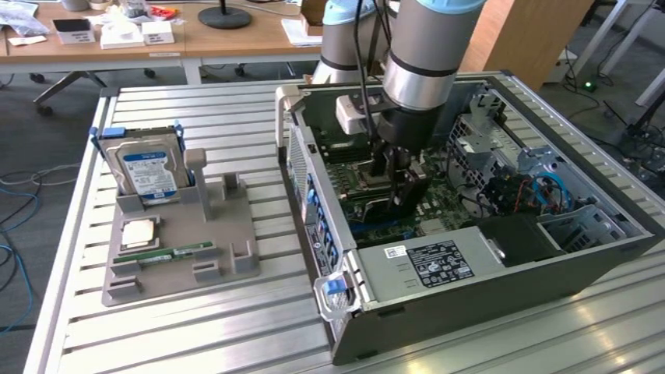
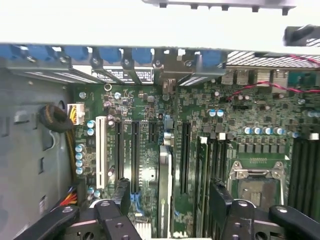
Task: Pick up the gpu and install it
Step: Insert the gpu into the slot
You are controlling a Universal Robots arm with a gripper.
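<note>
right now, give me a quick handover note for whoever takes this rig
Gripper: open, holding nothing, down inside the open computer case over the motherboard.
GPU: stands on edge in a motherboard slot between the fingers, bracket end toward the case's rear wall.
Done: card picked up, placed in the slot and let go.
Left: whether it is fully seated can't be told from here.
Hard drive and memory stick sit in the grey holder.

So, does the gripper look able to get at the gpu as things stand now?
Likely yes. The gpu stands on edge on the motherboard, right under the gripper, between its open jaws, with nothing over it.
</note>
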